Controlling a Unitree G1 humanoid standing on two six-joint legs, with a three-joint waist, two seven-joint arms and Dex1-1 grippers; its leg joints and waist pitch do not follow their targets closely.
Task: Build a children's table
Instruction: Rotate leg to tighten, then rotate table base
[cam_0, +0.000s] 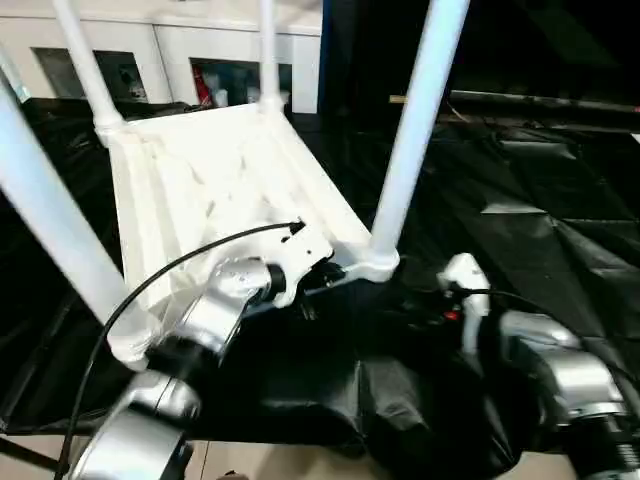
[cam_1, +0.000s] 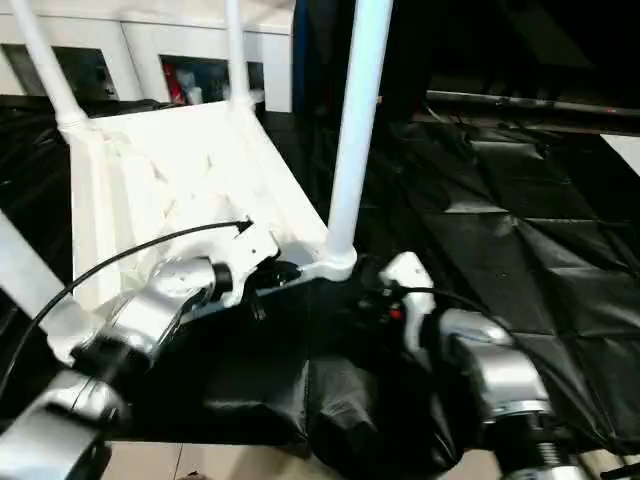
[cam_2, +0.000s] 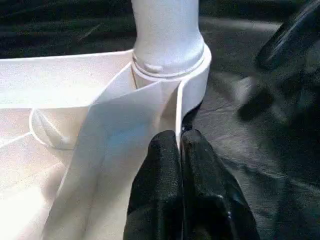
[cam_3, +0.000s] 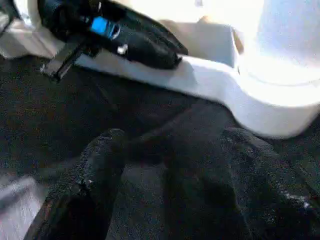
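Observation:
The white tabletop (cam_0: 200, 180) lies upside down on black sheeting, ribbed underside up, with legs standing in its corner sockets. The near right leg (cam_0: 415, 130) rises from its socket (cam_2: 170, 65); the near left leg (cam_0: 50, 230) and two far legs (cam_0: 88, 60) also stand upright. My left gripper (cam_2: 181, 137) is shut on the thin rim wall just beside the near right socket. My right gripper (cam_3: 175, 135) hovers low over the sheet, a short way from that same socket (cam_3: 280, 100), fingers (cam_3: 95, 170) wide apart with nothing between them.
A white cabinet with glass doors (cam_0: 180, 50) stands behind the work. Creased black sheeting (cam_0: 540, 200) covers the surface to the right and hangs over the front edge. A black cable (cam_0: 150, 285) loops along my left forearm.

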